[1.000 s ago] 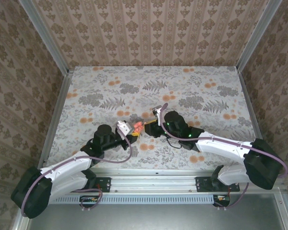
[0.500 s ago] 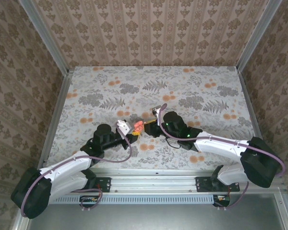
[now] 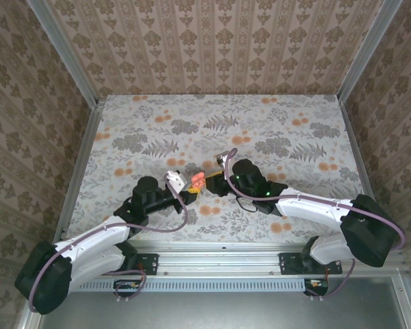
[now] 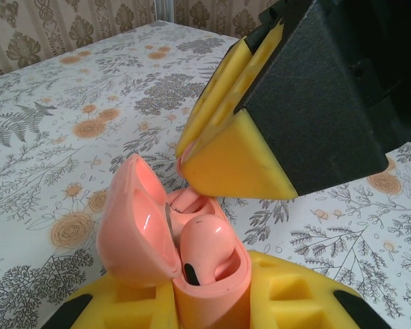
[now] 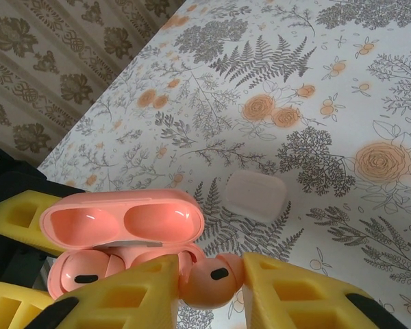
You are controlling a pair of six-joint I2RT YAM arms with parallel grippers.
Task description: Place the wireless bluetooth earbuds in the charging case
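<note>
1. The left gripper (image 4: 209, 305) is closed tight on the lower body of the coral case (image 4: 133, 233). A yellow pad presses each side, and the case is held upright above the table (image 3: 294, 130).
2. The case stands open, its lid hinged back and its glossy inside showing.
3. The seated bud (image 4: 204, 247), coral, sits in one pocket of the case with its dark oval spot facing out. The pocket beside it is empty.
4. The held bud (image 5: 204, 282), also coral, is pinched between the yellow fingertips of the right gripper (image 5: 211, 274). In the right wrist view it sits right at the rim of the case, by the empty pocket. I cannot tell whether it touches the rim.
5. The right gripper is closed down to a narrow gap, just the width of that bud. In the left wrist view its fingertips come in tilted from the upper right and hang just above the open case, close behind the seated bud.
6. A closed white case (image 5: 257, 195) lies flat on the table beyond the coral one, apart from both grippers.
</note>
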